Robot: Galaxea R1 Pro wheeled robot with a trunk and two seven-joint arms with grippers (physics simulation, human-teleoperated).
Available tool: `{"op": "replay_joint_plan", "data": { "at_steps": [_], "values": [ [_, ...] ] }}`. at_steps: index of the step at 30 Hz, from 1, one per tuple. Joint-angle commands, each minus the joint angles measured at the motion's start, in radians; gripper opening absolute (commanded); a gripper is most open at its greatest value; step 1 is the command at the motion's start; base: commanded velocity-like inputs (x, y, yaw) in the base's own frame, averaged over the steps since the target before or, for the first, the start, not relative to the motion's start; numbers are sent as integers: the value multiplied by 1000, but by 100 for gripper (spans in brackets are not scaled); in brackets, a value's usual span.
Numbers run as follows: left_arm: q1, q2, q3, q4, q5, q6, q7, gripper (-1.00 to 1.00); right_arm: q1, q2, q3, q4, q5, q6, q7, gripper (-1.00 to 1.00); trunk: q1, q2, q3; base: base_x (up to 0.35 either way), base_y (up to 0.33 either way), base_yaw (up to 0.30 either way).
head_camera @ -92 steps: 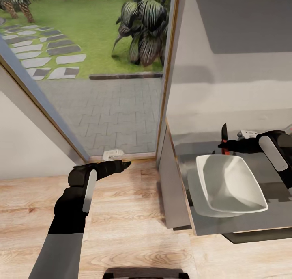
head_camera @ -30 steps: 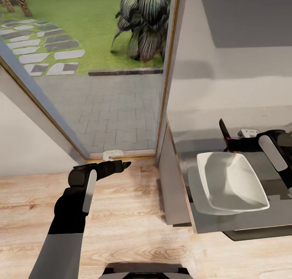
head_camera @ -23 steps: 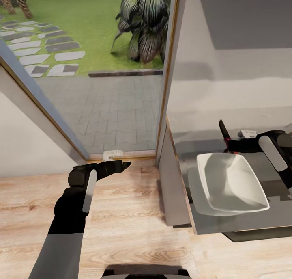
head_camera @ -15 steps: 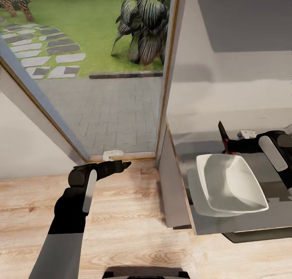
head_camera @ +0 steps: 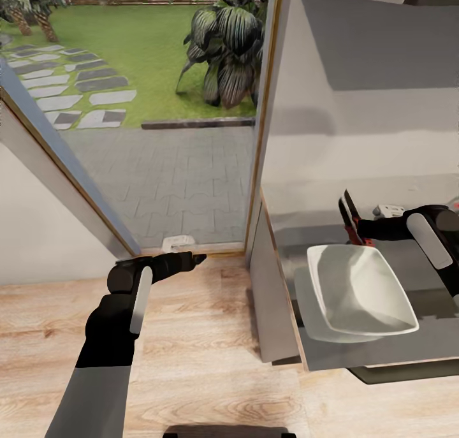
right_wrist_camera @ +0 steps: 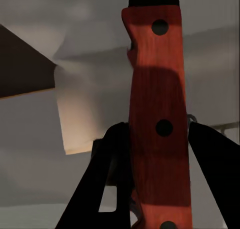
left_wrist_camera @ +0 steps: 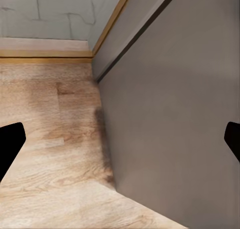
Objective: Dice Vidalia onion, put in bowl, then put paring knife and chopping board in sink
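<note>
- The right gripper [head_camera: 364, 231] is squeezed on the knife [head_camera: 349, 212], with the blade pointing up, just behind the bowl [head_camera: 360, 289].
- The bowl sits on the countertop [head_camera: 382, 345] and looks empty, so no onion is in it yet.
- The left gripper [head_camera: 191, 259] hangs over the floor [head_camera: 210, 361]. Its fingers are spread and hold nothing.
- I think the knife and the board must yet go in the sink.

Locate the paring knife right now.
Head view, right side: the paring knife is clamped in the right gripper, blade up, just behind the bowl on the countertop.
</note>
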Motion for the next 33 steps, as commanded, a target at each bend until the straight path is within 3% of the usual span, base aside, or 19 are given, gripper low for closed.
{"op": "replay_joint_plan", "data": {
  "at_steps": [1,21,29,33],
  "values": [
    [-1,-1,2,-1,1,6,-2,100,-1,-1,3,0,-2,3,-2,-100,1,-2,0,0,-43,0],
    [-1,-1,2,0,1,6,-2,100,-1,-1,8,0,-3,3,-2,-100,1,-2,32,0,-75,0],
    [-1,-4,2,39,1,-21,-3,100,-1,0,54,-1,-3,3,-2,-100,1,-2,44,0,0,0],
    [-1,-4,2,41,1,-27,-3,100,-1,0,59,-2,-3,-20,-3,-100,1,-2,50,0,0,0]
  ]
}}
